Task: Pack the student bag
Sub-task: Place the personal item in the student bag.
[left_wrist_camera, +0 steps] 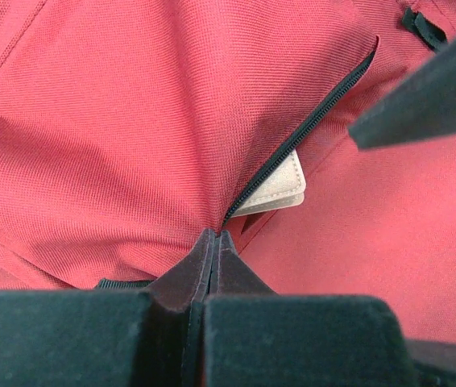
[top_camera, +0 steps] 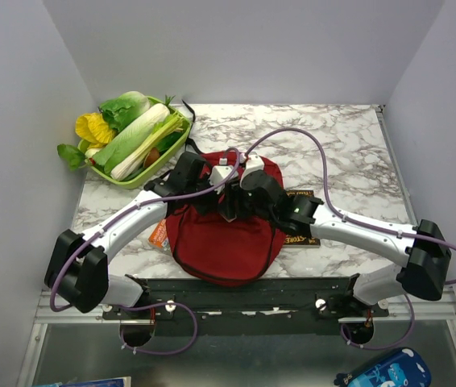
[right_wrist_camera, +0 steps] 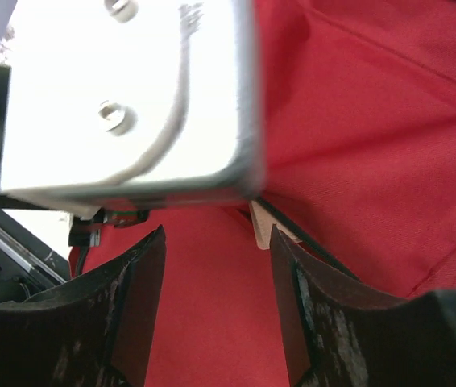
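pinching the student bag [left_wrist_camera: 131, 121] beside its zipper [left_wrist_camera: 300, 137] is the left gripper [left_wrist_camera: 214, 236].

Walls: plain pale grey back wall [top_camera: 244, 48], left wall [top_camera: 10, 121] and right wall [top_camera: 453, 121] closed in the desk on three sides | Desk [top_camera: 357, 145]: white top veined grey like marble | Near edge: black rail [top_camera: 292, 290] ran across it | Below: dull grey surface [top_camera: 252, 363] | Light: even, soft, shadows faint

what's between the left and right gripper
The open zipper of the bag, a tan flat thing poking out; shows in the left wrist view.
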`<control>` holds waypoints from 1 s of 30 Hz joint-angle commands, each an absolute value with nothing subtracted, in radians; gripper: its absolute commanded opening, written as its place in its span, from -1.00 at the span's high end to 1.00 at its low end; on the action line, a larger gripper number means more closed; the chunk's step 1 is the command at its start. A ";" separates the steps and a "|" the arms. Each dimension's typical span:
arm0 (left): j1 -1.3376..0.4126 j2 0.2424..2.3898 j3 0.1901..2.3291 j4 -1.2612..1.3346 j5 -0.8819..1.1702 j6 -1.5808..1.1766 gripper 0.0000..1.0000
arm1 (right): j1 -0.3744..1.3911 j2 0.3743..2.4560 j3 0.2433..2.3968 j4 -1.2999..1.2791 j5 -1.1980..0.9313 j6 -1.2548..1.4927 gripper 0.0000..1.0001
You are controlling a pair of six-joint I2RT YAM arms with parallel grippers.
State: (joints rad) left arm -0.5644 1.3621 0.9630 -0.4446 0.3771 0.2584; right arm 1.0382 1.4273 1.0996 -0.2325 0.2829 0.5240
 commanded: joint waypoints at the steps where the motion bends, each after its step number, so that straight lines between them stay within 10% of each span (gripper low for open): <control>1: -0.568 1.319 0.942 -0.459 0.408 0.262 1.00 | 1.026 1.410 1.068 -0.227 0.279 0.538 -0.21; 15: -0.568 1.362 0.940 -0.420 0.399 0.270 1.00 | 1.042 1.427 0.790 0.112 0.147 0.664 0.84; 30: -0.568 1.379 0.943 -0.440 0.417 0.281 1.00 | 1.051 1.591 0.845 0.209 0.452 0.676 0.99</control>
State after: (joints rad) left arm -0.5652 1.3693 0.9531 -0.4278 0.3794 0.2661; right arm 1.0443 1.5494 0.7963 0.1596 0.2737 0.6807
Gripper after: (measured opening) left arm 0.006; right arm 0.012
